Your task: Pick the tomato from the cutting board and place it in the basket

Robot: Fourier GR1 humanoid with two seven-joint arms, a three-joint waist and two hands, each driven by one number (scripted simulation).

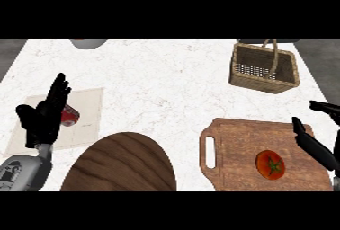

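Tomato [270, 164] sits on the cutting board [239, 134], roughly in the board's middle, stem up, untouched. My right hand [317, 148] is at the board's right edge, fingers straight and spread, thumb apart, holding nothing, just beside the tomato but not on it. Step in hand, as I judge it: reach and grasp.

To do it well I bring the right hand over the tomato from the right, keep fingers wide until they straddle it, then curl round its middle, not the stem. It's round and will likely roll if I nudge it sideways, so I come down, not across.

Basket [264, 68] stands at the counter's far right edge, well apart from the board; its handle [271, 54] arches over the opening, so I'd enter beside it.

Left hand [44, 117] rests open, fingers up, near the counter's left edge, over a mat [90, 114] with a red can [69, 115] behind it. Wooden plate [123, 164] at the near edge is out of my path.
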